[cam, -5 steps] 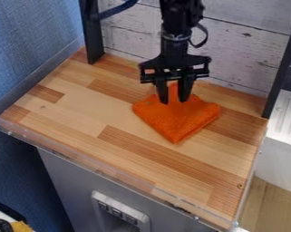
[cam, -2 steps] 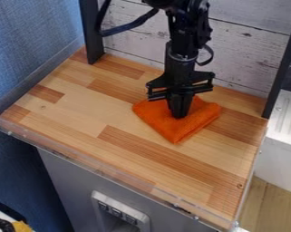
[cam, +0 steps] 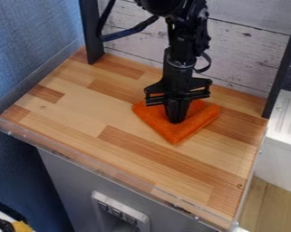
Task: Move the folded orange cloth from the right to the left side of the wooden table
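Note:
The black gripper [cam: 177, 120] hangs down over an orange cloth [cam: 199, 118], its fingers close together and their tips against the upper face of the cloth, around its middle. Whether a fold of the fabric is pinched between the tips cannot be told. The cloth lies folded and flat, one corner toward the front, on a wooden work surface [cam: 75, 113], right of centre and toward the back. Part of the cloth is hidden behind the gripper.
A clear low rim [cam: 105, 173] runs along the front edge. Dark posts stand at the back left [cam: 92, 31] and back right [cam: 283, 68], with a whitewashed plank wall [cam: 244, 41] behind. A white unit [cam: 280, 158] stands beyond the right edge.
The gripper has come down and forward over the cloth, and its fingers, apart at first, have come together. The cloth lies in the same place.

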Motion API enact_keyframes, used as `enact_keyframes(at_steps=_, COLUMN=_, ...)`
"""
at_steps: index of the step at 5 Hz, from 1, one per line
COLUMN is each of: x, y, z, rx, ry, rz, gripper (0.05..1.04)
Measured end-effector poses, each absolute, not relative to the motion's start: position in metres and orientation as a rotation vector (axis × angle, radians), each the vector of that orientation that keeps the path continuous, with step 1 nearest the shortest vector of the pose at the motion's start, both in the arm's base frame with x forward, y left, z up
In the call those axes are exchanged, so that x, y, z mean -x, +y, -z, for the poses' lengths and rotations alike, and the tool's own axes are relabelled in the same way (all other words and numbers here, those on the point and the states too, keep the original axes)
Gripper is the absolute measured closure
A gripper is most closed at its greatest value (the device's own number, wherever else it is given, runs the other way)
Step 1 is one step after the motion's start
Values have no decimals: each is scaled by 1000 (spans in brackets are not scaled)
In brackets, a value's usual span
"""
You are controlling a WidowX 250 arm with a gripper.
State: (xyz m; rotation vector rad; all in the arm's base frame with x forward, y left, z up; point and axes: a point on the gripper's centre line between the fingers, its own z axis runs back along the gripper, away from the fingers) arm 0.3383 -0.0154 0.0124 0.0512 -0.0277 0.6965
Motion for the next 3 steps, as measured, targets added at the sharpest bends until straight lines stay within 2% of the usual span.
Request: enact_keyframes(at_steps=3, x=-330, y=57, z=-11, rx=-49, ry=48, rz=-334, gripper=1025)
